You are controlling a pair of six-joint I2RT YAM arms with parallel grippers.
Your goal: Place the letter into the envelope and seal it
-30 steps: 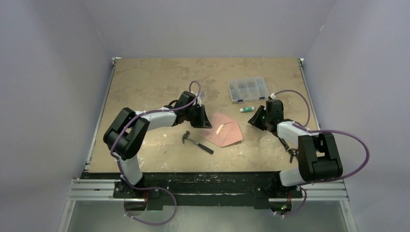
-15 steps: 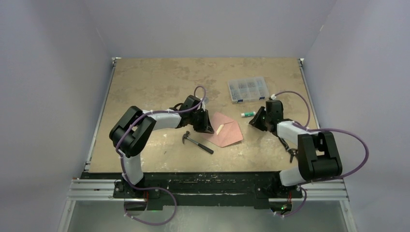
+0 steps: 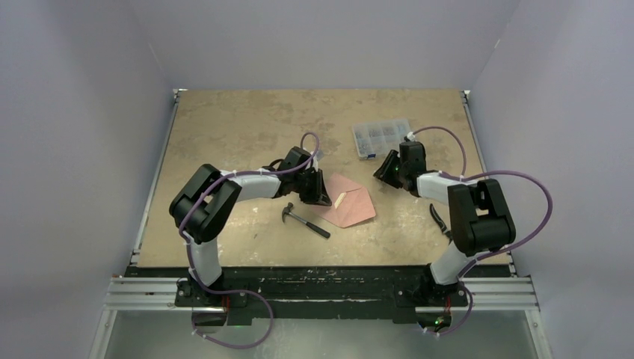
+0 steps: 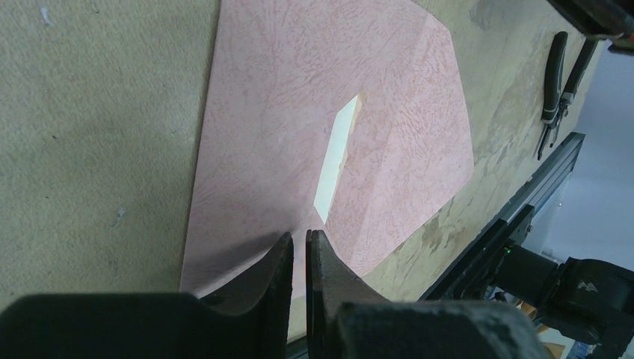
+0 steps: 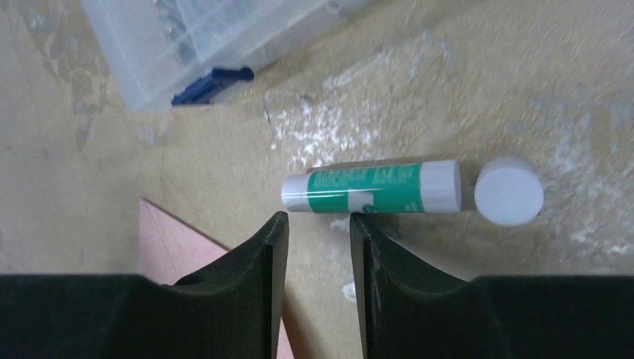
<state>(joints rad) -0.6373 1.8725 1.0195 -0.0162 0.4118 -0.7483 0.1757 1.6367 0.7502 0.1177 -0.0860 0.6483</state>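
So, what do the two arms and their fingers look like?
The left arm and right arm match: blocky black joint housings joined by rounded white links. A loose purple cable runs along each. The fingers are matte black, tapering to narrow tips, with flat inner faces. I see no markings.

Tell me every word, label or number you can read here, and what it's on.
Nothing can be read for certain.
Glue stick: white print on its green label, too blurred to read.
Envelope: no writing shows.
Parts box: no label shows.
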